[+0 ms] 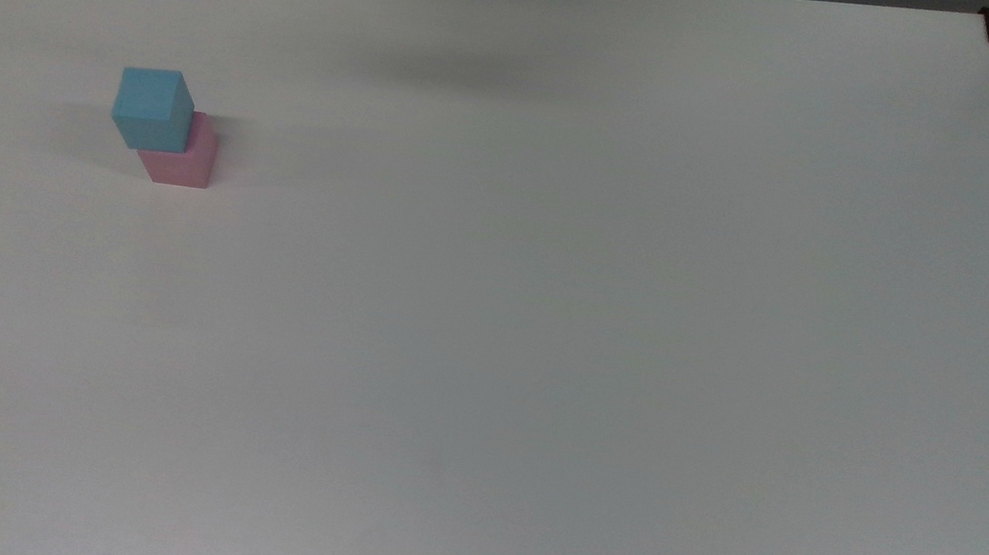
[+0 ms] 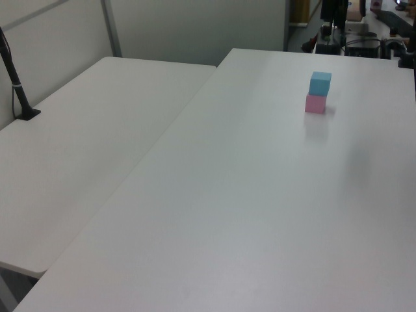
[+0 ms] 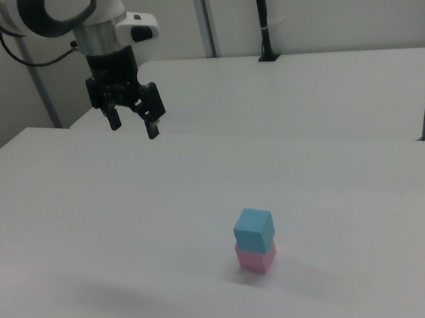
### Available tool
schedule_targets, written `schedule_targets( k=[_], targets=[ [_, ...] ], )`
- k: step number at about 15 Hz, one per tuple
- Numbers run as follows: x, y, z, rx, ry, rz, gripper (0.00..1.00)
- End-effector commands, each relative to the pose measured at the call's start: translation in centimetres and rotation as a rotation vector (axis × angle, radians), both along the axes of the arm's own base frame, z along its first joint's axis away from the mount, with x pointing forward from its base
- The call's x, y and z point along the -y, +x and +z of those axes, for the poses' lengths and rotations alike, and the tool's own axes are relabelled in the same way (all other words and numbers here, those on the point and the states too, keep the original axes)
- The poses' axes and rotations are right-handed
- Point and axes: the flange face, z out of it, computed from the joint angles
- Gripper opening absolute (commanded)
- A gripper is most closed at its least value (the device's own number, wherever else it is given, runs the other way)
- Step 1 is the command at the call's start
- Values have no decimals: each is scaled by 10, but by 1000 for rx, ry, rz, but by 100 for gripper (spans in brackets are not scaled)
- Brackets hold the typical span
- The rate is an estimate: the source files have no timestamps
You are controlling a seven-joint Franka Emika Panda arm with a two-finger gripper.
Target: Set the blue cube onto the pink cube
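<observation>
The blue cube (image 1: pixel 152 107) rests on top of the pink cube (image 1: pixel 181 158) at the top view's left, turned a little against it. The same stack stands far on the white table in the left view, blue cube (image 2: pixel 320 83) over pink cube (image 2: pixel 315 104). In the right view the blue cube (image 3: pixel 253 229) sits on the pink cube (image 3: pixel 255 258) near the front. My gripper (image 3: pixel 133 125) hangs high above the table, well to the right view's left of the stack, open with nothing between its fingers.
The white table (image 1: pixel 545 320) spreads wide around the stack. A second white table (image 2: pixel 78 149) adjoins it at the left view's left, with a black post (image 2: pixel 16 84) clamped on it. Cables and gear (image 2: pixel 364 45) sit past the far edge.
</observation>
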Motion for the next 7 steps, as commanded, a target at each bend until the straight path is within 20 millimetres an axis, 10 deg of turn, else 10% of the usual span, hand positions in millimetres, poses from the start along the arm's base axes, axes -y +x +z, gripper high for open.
schedule_targets(
  k=[1,7],
  targets=[
    [-12,14,4,61,-9,63,100],
    [-8,13,5,67,1,39,100]
  ],
)
